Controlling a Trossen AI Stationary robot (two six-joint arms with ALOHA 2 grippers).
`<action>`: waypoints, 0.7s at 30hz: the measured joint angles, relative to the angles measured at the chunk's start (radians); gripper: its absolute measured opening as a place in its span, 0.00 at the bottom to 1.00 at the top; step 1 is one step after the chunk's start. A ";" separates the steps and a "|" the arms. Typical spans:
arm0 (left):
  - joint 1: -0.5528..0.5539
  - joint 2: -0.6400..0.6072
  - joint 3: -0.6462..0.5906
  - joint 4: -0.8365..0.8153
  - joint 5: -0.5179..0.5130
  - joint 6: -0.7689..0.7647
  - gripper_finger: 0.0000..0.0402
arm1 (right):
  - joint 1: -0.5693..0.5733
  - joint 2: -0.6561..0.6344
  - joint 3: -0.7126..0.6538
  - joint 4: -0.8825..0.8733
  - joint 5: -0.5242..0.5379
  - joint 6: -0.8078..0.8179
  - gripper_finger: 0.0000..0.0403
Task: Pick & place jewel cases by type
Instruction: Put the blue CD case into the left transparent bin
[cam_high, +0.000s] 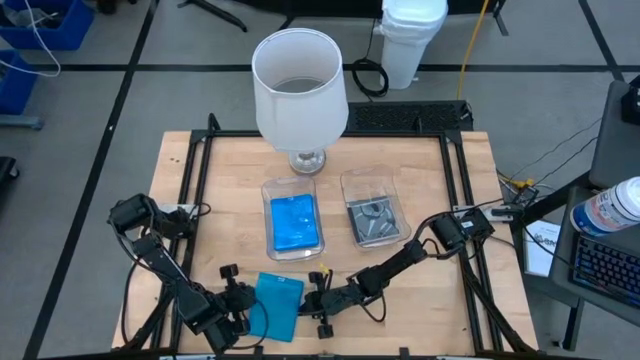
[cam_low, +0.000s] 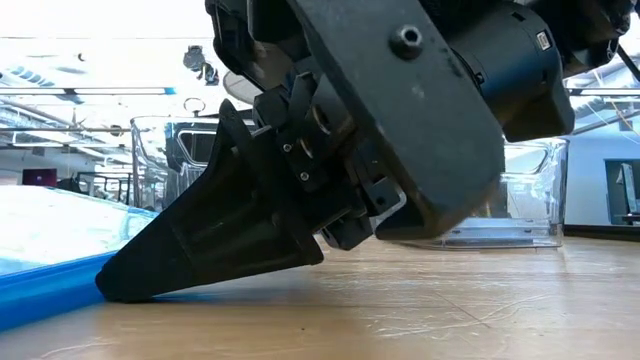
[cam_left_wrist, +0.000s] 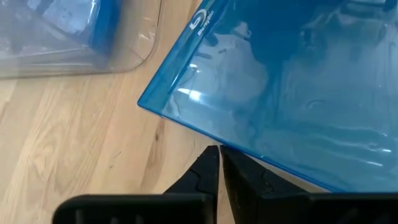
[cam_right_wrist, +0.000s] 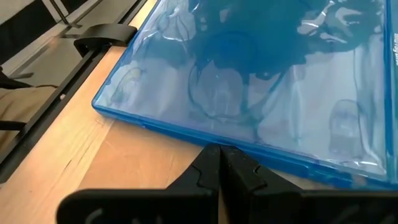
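High view: blue case (cam_high: 277, 303) flat on the wooden table (cam_high: 230, 170) near its near edge, between the two grippers. Left gripper (cam_high: 238, 300) just beside the case's left edge, right gripper (cam_high: 318, 303) just beside its right edge. Neither lifting it.

Left wrist view: own fingers (cam_left_wrist: 208, 177) pressed together tip to tip, nothing between them, tips at the rim of the blue case (cam_left_wrist: 292, 87), a corner of it jutting toward the wood. Right wrist view: same story, fingers (cam_right_wrist: 211, 168) clenched on nothing, tips meeting the long edge of the blue case (cam_right_wrist: 249, 81).

Low view: one dark gripper (cam_low: 300, 200) resting its tip on the tabletop against the edge of the blue case (cam_low: 50, 260); hard to say from here alone which arm.

Farther back, two clear trays side by side mid-table: left tray (cam_high: 268, 190) holding blue cases (cam_high: 294, 222), right tray (cam_high: 352, 182) holding dark grey cases (cam_high: 374, 220). Bare wood left and right of the trays and between trays and the loose case. Black frame rails (cam_high: 200, 170) along the table's sides. White lampshade (cam_high: 299, 88) on a stand at the far edge.

Case glossy, see-through blue plastic, thin, rectangular, with wrinkled film reflections. Table pale grained wood.
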 joint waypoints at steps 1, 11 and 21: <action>0.000 0.000 0.000 0.000 0.000 0.001 0.08 | 0.000 0.000 0.000 0.000 0.000 0.001 0.01; 0.000 0.000 0.000 0.000 -0.011 0.006 0.05 | -0.028 -0.001 0.001 -0.011 -0.121 0.199 0.01; 0.002 -0.002 0.059 -0.024 -0.073 0.056 0.05 | -0.038 -0.008 0.021 -0.113 -0.232 0.294 0.01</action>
